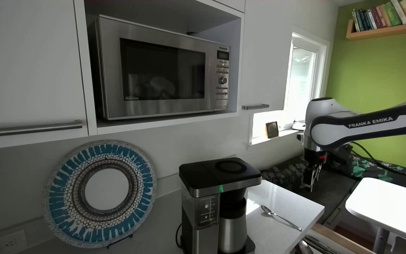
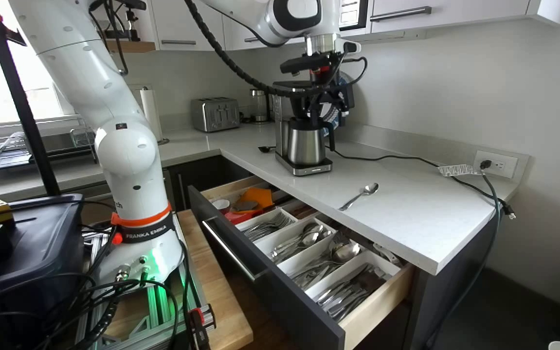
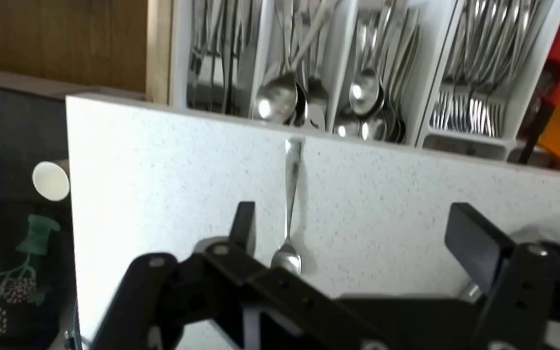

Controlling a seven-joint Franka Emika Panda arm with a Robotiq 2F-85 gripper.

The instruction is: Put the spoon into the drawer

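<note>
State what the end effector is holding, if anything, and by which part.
Nothing is held: the end effector stands open, and the spoon lies on the counter below it.

Identifiable as a kitchen. Fitted below the tool with a worktop and a pulled-out cutlery drawer; behind the tool, in an exterior view, with a coffee maker; well apart from the tool with a toaster; above it with cupboards and a microwave.
</note>
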